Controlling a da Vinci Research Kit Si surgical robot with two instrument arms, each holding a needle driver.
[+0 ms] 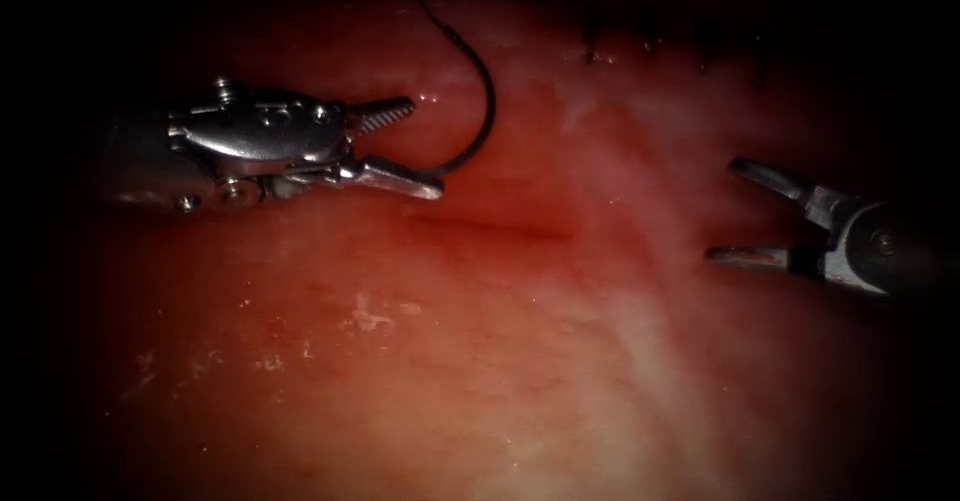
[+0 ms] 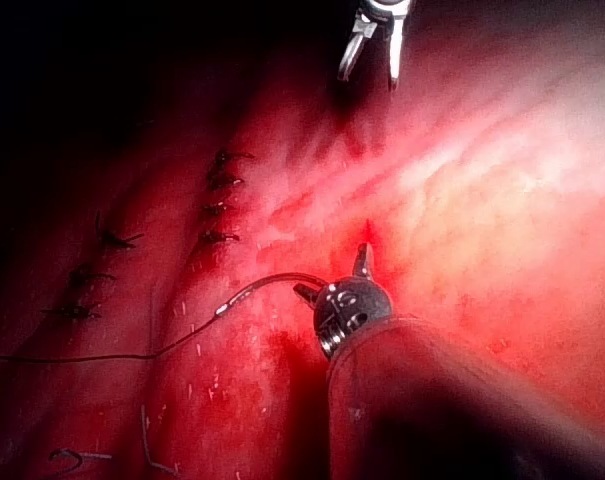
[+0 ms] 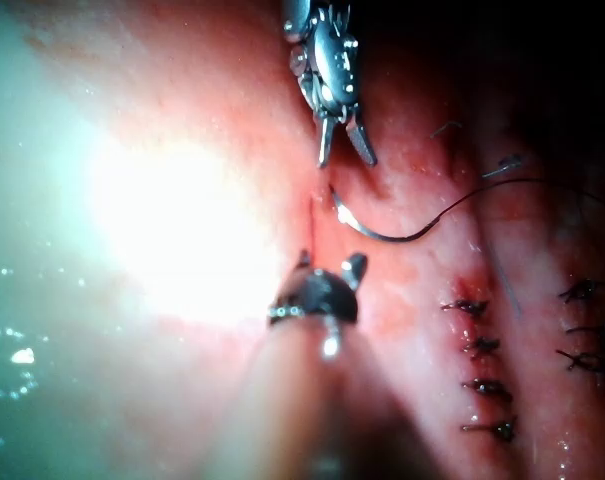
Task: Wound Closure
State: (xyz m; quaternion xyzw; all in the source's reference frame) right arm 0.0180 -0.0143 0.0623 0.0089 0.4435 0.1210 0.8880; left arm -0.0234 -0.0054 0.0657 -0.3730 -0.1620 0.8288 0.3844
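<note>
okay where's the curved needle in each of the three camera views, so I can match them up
Endoscope view: the needle arcs up from the lower of the left tool's open jaws, above the cut.
Left wrist view: needle beside the left tool, thread trailing away.
Right wrist view: needle between both tools.
Shared landmark: the left tool.

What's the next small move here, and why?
Probably: shift the left hand slightly onto the needle and close. Its jaws stand open, holding nothing, with one needle end at the lower jaw's tip. The needle seems to lie on the tissue, not in it, near the cut. The right hand, open and holding nothing, is farther off.
</note>
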